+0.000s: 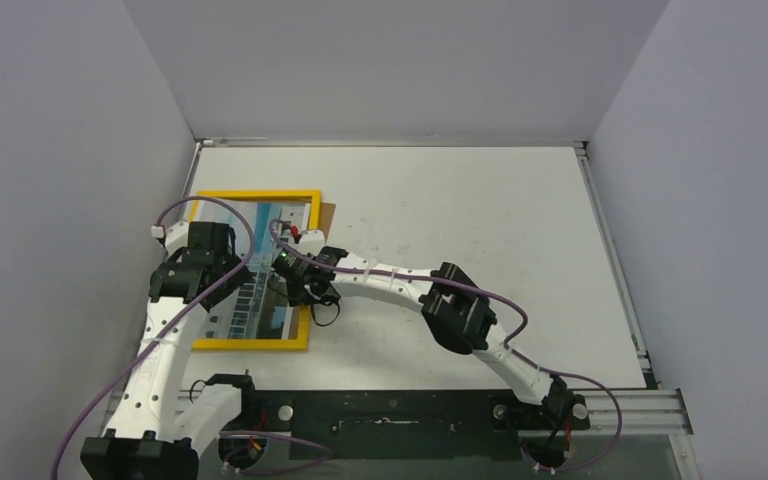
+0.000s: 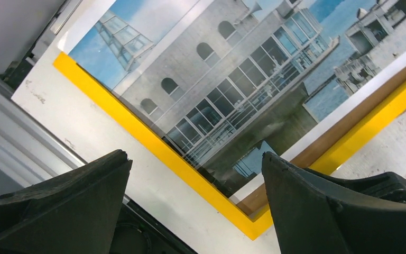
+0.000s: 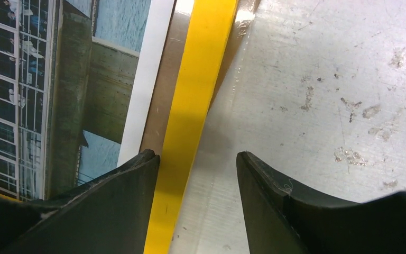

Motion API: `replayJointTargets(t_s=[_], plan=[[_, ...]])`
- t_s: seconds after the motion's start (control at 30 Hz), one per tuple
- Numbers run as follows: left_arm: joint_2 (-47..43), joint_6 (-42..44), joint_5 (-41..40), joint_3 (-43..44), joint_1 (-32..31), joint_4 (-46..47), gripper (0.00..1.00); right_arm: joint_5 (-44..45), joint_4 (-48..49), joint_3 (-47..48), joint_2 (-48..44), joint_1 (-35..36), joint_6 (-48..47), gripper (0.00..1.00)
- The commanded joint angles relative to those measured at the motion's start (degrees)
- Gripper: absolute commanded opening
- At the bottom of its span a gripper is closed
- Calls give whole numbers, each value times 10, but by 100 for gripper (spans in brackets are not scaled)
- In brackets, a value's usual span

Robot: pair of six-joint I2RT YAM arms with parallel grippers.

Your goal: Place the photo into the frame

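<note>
The yellow frame [image 1: 250, 194] lies flat at the table's left side. The photo [image 1: 263, 312] of a white building lies face up partly inside its opening, with its left edge over the frame's left side. Both show in the left wrist view, frame [image 2: 137, 129] and photo [image 2: 232, 79]. A strip of brown backing board [image 2: 310, 157] shows between the photo's white border and the frame's edge. My left gripper [image 1: 222, 275] [image 2: 194, 155] is open and empty above the frame's near corner. My right gripper [image 1: 300, 285] [image 3: 196, 154] is open and empty. It straddles the frame's right edge [image 3: 200, 79], one finger over the brown strip [image 3: 166, 79] beside the photo [image 3: 58, 79], the other over the table.
A corner of the brown backing board [image 1: 328, 214] sticks out past the frame's far right corner. The left wall and the table's rail [image 2: 26, 143] run close along the frame's left side. White table [image 1: 460, 220] stretches to the right of the frame.
</note>
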Motion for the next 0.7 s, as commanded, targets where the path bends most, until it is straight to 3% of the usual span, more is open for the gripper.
replayJointTargets(t_s=[0.0, 0.23, 0.47, 0.67], plan=[[-4, -41, -38, 19, 11, -21, 95, -9, -2, 22, 3, -1, -18, 54], [2, -49, -24, 5, 21, -15, 96, -13, -2, 54, 28, 1, -23, 50], [8, -47, -8, 3, 24, -8, 96, -14, -6, 65, 34, 1, -10, 30], [8, -45, -4, 3, 24, -4, 96, -30, -16, 65, 44, -3, 11, 38]])
